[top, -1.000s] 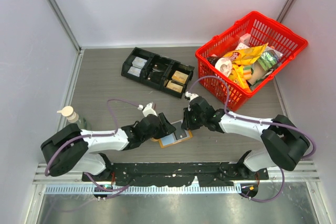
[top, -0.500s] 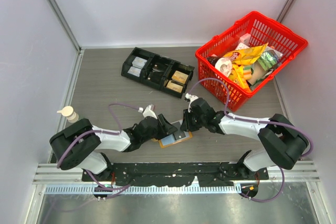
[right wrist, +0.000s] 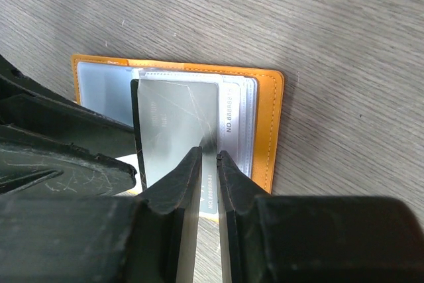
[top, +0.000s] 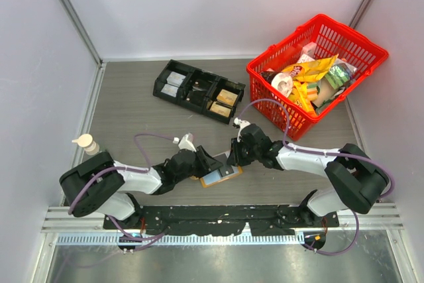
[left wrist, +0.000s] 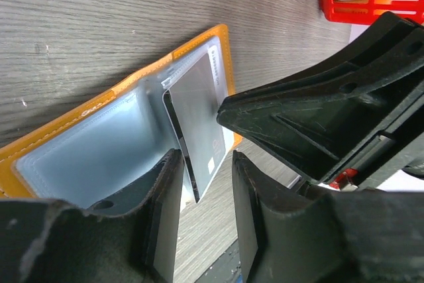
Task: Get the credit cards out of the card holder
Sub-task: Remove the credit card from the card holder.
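The tan-orange card holder lies open on the table between my two grippers, its pale blue-grey panels up. In the right wrist view my right gripper is slightly open at the edge of a silver credit card that stands partly out of the holder; another numbered card lies under it. My left gripper is open, one finger resting on the holder's left panel, the silver card's corner between its jaws. In the top view the left gripper and right gripper nearly meet.
A black compartment tray sits at the back centre. A red basket full of packets stands at the back right, close behind the right arm. A small white bottle stands at the left wall.
The left arm has drawn in and its gripper has shifted a little on the holder's left side. The right gripper has stayed at the holder with the card.
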You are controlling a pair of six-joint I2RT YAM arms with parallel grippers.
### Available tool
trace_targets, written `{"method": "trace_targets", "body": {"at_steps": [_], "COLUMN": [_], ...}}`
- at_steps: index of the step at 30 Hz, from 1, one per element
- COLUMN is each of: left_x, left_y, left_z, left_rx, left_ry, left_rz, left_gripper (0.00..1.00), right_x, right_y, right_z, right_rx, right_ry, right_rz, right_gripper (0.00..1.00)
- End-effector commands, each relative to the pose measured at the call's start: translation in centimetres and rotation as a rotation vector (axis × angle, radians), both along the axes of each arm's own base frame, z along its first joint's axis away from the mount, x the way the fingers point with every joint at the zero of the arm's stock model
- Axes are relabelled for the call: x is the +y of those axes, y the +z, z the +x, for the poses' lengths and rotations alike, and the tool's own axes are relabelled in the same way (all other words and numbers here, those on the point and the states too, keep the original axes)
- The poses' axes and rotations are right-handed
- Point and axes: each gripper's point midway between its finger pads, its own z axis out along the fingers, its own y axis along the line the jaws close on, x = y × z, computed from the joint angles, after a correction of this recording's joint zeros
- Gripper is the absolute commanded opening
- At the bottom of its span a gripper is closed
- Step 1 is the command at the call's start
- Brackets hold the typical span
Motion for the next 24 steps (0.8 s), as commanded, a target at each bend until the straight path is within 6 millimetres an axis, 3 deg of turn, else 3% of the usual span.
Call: {"method": "trace_targets", "body": {"at_steps": [1, 9, 24], "left_x": [-1.0, -0.7, -2.4], "left_y": [3.8, 4.5, 2.8], "left_z": [0.7, 0.7, 0.8], "left_rx": [-0.063, -0.071, 0.001], "left_ry": [0.004, 0.025, 0.015], "left_rz": [-0.129, -0.160, -0.221], "left_gripper": [0.35, 0.21, 0.24], "right_x": [-1.2, -1.3, -0.8], "right_y": [-1.9, -2.2, -2.2], "right_z": [-1.0, -1.1, -1.1], "right_rx": [0.053, 0.061, 0.062], "right_ry": [-0.011, -0.012, -0.016], "right_rz": [-0.054, -0.059, -0.024], "right_gripper": [0.20, 0.20, 0.20]}}
